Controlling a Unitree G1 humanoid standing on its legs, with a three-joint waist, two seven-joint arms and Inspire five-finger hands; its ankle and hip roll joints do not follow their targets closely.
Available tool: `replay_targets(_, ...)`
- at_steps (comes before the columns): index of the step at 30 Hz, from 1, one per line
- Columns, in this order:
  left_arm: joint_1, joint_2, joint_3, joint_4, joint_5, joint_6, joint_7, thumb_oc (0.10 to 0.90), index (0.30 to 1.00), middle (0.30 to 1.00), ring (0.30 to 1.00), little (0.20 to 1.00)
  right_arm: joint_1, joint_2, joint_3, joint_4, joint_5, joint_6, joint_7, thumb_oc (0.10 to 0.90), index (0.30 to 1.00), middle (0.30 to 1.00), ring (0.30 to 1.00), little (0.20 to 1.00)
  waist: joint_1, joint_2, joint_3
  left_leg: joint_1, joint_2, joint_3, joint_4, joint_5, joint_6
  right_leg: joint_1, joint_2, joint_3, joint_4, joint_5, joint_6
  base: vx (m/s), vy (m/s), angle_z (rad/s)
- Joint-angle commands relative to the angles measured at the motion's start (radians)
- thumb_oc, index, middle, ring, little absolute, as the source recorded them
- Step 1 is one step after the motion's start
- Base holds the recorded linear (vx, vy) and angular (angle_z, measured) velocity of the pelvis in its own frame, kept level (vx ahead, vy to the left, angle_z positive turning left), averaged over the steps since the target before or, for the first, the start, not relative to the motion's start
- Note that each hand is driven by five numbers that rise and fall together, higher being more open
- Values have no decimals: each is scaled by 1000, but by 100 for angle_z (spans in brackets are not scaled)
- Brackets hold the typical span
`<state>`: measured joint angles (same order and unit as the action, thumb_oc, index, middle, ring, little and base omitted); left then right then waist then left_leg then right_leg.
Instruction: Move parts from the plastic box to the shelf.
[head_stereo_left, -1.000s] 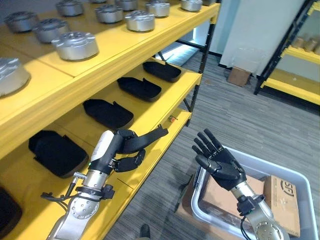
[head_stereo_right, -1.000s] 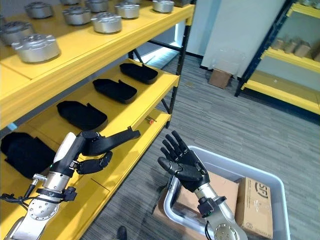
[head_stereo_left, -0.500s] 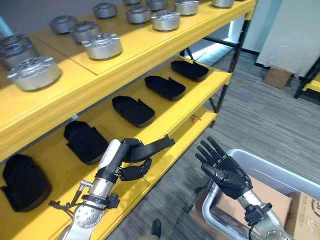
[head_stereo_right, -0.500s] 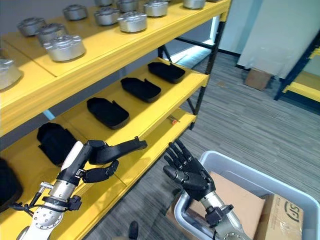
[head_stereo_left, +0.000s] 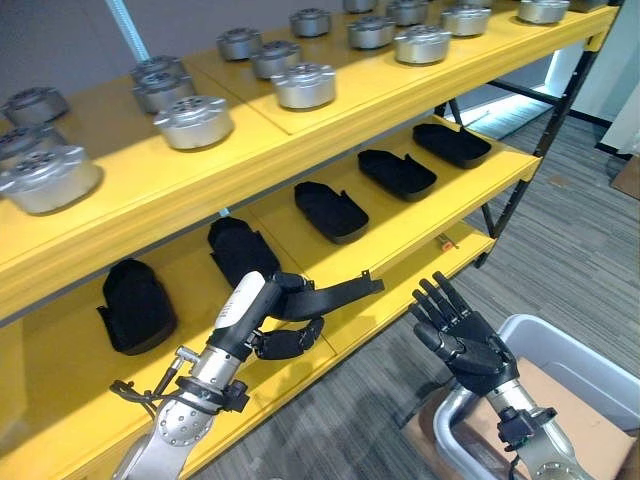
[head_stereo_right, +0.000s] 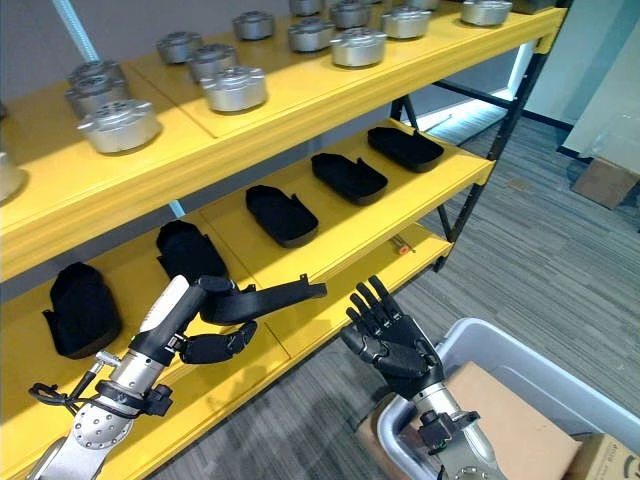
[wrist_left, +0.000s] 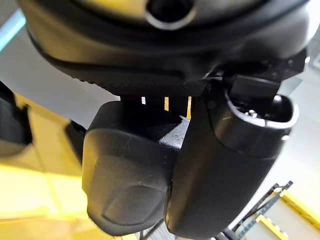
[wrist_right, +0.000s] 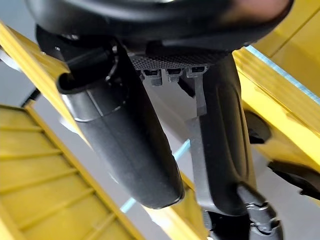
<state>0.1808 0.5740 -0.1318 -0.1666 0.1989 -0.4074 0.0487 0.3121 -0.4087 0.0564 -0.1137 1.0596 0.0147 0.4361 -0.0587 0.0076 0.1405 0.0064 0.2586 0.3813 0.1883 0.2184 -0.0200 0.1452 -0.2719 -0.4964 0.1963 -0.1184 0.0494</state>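
My left hand (head_stereo_left: 283, 338) is shut on a flat black part (head_stereo_left: 338, 296), curled fingers above and thumb below. It holds the part level, in front of the middle board of the yellow shelf (head_stereo_left: 400, 228), with its tip pointing right. Several similar black parts (head_stereo_left: 331, 210) lie in a row on that board. My right hand (head_stereo_left: 463, 338) is open, fingers spread and upright, holding nothing. It hovers over the near left corner of the grey plastic box (head_stereo_left: 566, 350).
Silver round metal parts (head_stereo_left: 303, 85) stand in rows on the top board. A brown cardboard piece (head_stereo_left: 585, 425) lies inside the box. Grey striped carpet (head_stereo_left: 560, 250) spreads to the right of the shelf, past its black upright post (head_stereo_left: 520, 165).
The camera has swung left towards the shelf, so the whole picture has shifted. My left hand still holds the black part, and my right hand stays open.
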Motion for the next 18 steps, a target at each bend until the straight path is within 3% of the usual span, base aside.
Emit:
replay_targets(1,-72,11,101,-114,-75,-88,110,400,300,300,300,300,-104,0,7,-82,-5,-37,49,900,1000,1000,1000,1000,13,1,-60,83,85,10,-92,-38,-153,-29,79,49,-135,71,22,-27,363,79)
replay_targets(2,-80,11,91,-105,-72,-90,112,400,300,300,300,300,-107,6,9,-88,-9,-33,30,900,1000,1000,1000,1000,12,11,-64,100,70,44,-137,-57,-148,-26,62,22,-113,67,30,-11,369,93)
replay_targets(4,-86,11,81,-96,-82,-99,124,400,300,300,300,300,-115,14,11,-91,-9,-23,14,900,1000,1000,1000,1000,18,14,-65,113,47,50,-171,-83,-137,-23,44,11,-102,74,43,-6,434,120)
replay_targets(7,-84,2,69,-108,-66,-119,151,400,300,300,300,300,-133,31,29,-87,-39,-27,-32,900,1000,1000,1000,1000,53,10,-63,133,-20,14,-249,-119,-110,-4,15,4,-118,108,81,20,449,72)
replay_targets(8,-84,2,69,-109,-65,-119,151,400,300,300,300,300,-133,32,29,-87,-41,-26,-32,900,1000,1000,1000,1000,53,9,-63,133,-23,13,-251,-119,-108,-2,14,3,-120,111,83,28,381,51)
replay_targets(11,-86,1,67,-121,-40,-121,165,400,300,300,300,300,-139,38,35,-97,-50,-22,-38,900,1000,1000,1000,1000,79,1,-60,129,-57,-7,-265,-131,-95,10,-10,-16,-162,165,119,19,332,43)
replay_targets(15,-80,9,81,-140,-17,-101,178,400,300,300,300,300,-145,44,38,-128,-67,-8,-54,900,1000,1000,1000,1000,112,-10,-51,122,-106,-1,-270,-158,-73,9,-78,-57,-210,266,167,10,353,22)
replay_targets(18,-94,21,86,-141,14,-135,198,400,300,300,300,300,-146,50,40,-144,-80,-6,-67,900,1000,1000,1000,1000,123,-23,-39,112,-149,-1,-270,-188,-44,-15,-130,-64,-234,334,199,-26,304,23)
